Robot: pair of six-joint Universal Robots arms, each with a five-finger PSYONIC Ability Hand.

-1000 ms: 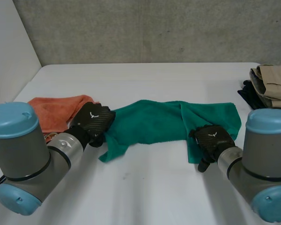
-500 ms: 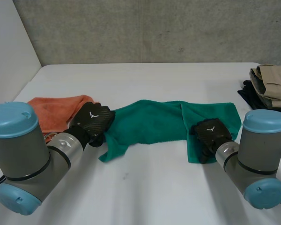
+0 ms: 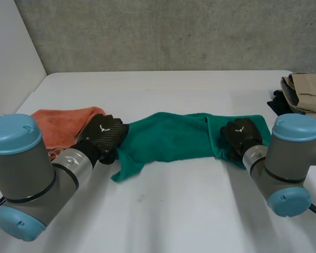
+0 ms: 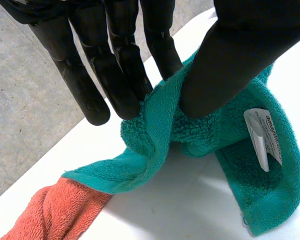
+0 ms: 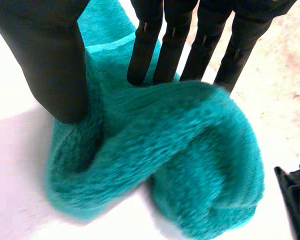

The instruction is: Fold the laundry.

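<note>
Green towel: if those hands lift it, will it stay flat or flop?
Probably floppy: the green towel bunches and folds where the left hand and right hand pinch it. Lifted, it would likely sag between them. Its fuzzy pile suggests it won't easily slip from the fingers.

Bright, even light on the white table (image 4: 180,215); soft shadow under the green towel (image 4: 285,185).

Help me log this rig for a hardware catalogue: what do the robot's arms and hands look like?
The left arm and right arm are thick grey cylinders with rounded light-blue caps at the joints. The left hand and right hand are matte black, each with a small white winged mark on its back. Their fingers are slim black rods; the thumb is far thicker.
</note>
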